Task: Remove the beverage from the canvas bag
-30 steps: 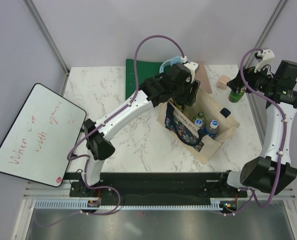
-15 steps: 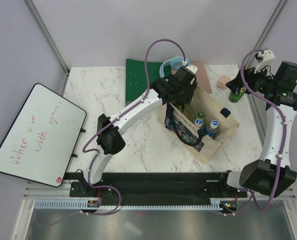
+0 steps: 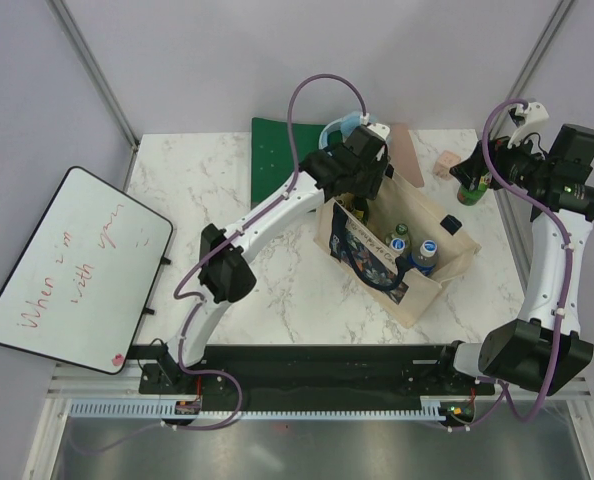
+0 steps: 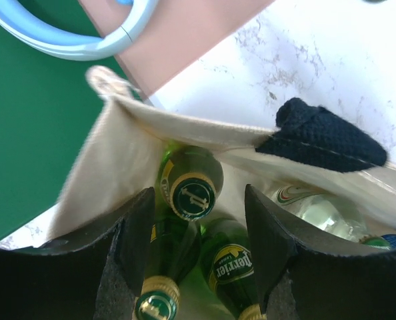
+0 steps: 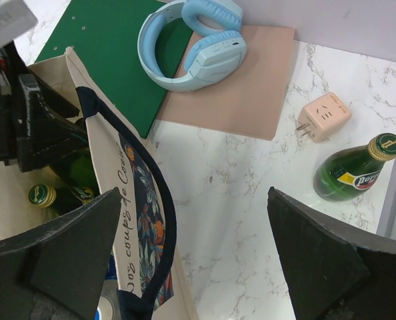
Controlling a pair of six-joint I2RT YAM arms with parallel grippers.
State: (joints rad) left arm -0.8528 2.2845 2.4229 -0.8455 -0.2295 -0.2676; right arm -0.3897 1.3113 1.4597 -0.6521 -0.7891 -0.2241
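Observation:
The beige canvas bag [image 3: 432,285] with the dark blue print stands open at the table's middle right; it also shows in the right wrist view [image 5: 115,180]. My left gripper [image 3: 362,203] is open over the bag's far corner. In its wrist view the left gripper [image 4: 197,203] straddles the gold-rimmed cap of a green Perrier bottle [image 4: 193,192] without touching it. Two more green bottles [image 4: 233,265] lie below it. My right gripper [image 5: 195,200] is wide open and empty above bare table. It shows in the top view [image 3: 484,168] near a green Perrier bottle [image 3: 471,187] standing outside the bag [image 5: 350,170].
Bottles with blue caps [image 3: 423,250] and a clear bottle [image 4: 318,213] are also in the bag. A dark strap handle [image 4: 325,139] drapes over its rim. Blue headphones [image 5: 191,40], a pink board [image 5: 245,93], a green mat [image 5: 108,47] and a pink plug adapter [image 5: 325,117] lie behind. A whiteboard [image 3: 72,265] is at the left.
My left arm has swung its elbow up and to the right and brought the gripper over the bag's far corner. The right arm has barely moved.

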